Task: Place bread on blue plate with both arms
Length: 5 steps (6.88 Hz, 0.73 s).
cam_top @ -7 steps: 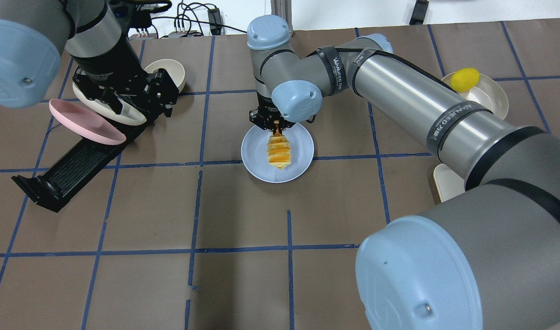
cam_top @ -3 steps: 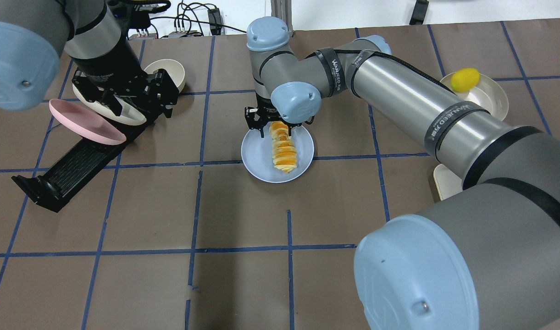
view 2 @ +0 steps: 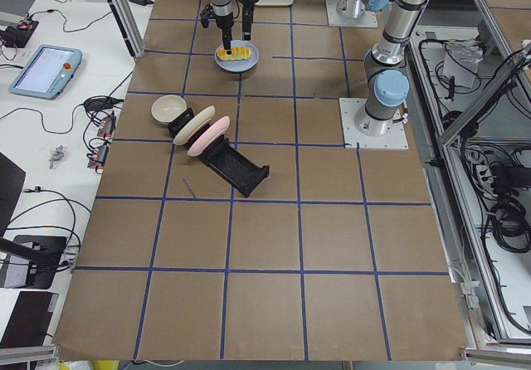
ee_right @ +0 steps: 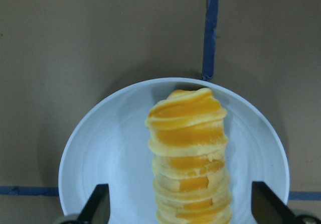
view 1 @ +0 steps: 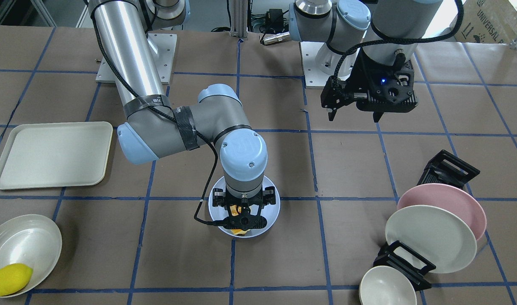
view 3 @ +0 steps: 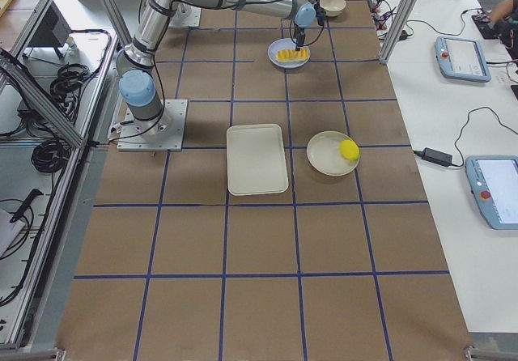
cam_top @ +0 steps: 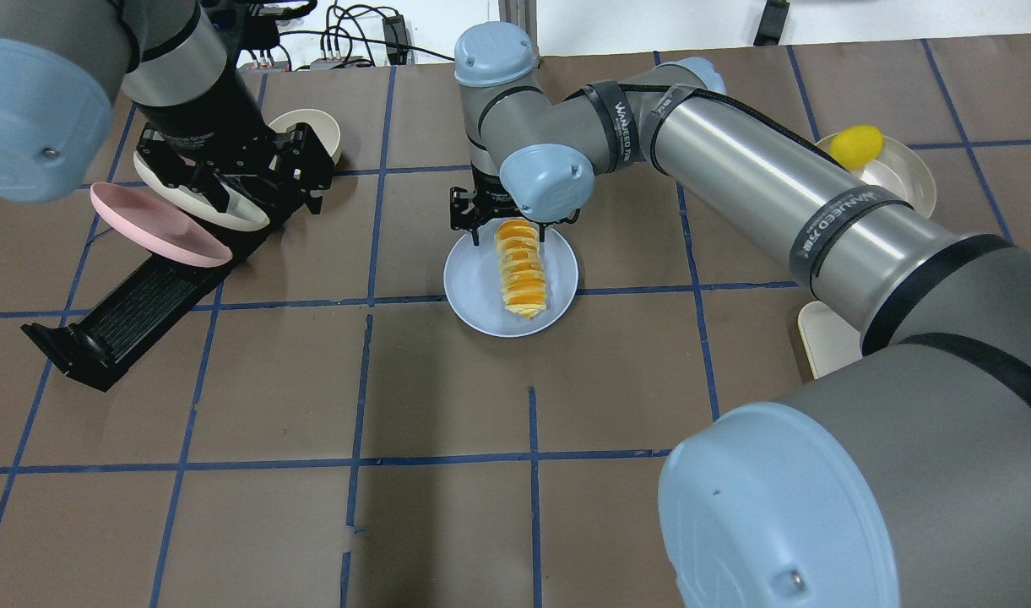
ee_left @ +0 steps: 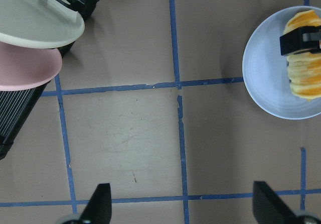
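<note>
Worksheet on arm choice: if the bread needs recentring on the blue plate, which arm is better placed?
Right. The right gripper hangs open astride the bread, over the blue plate; the left gripper hangs open away near the dish rack.

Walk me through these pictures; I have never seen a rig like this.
Two robot arms stand at a brown table. Four fixed cameras look from above, the front and both ends; one more rides each wrist. The right arm hangs over the blue plate, where the bread lies; its jaws stand open either side of it, gripping nothing. The left arm hovers near a black rack holding a pink plate and a white plate, jaws open and empty. Elsewhere: a tray, and a lemon in a bowl.
</note>
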### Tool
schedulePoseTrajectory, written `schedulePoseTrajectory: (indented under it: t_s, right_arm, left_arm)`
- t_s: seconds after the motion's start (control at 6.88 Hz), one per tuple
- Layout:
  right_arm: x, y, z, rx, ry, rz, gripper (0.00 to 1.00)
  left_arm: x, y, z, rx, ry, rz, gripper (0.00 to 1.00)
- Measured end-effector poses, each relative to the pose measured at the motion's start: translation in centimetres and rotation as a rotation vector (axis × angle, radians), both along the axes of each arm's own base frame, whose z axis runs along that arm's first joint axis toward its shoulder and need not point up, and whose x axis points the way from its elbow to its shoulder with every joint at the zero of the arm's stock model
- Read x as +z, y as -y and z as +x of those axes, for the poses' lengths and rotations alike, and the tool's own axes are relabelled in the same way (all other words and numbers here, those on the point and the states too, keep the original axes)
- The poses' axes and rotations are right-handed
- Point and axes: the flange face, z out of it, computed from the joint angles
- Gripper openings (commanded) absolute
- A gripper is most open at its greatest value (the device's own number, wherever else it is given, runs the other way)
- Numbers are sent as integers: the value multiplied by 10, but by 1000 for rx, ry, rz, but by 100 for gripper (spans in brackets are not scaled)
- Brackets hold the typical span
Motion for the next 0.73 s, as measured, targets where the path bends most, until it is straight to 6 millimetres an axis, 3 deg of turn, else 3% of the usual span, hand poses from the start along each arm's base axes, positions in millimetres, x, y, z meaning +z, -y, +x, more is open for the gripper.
schedulePoseTrajectory:
  t_s: [0.44, 0.73]
  right_arm:
    - [91, 16, -28, 24, 9, -140, 100]
    - [169, 51, -94, 15, -21, -229, 100]
  left_arm:
    - [-1, 0, -2, 0, -3, 1, 100]
    - [-1, 1, -2, 0, -4, 1, 100]
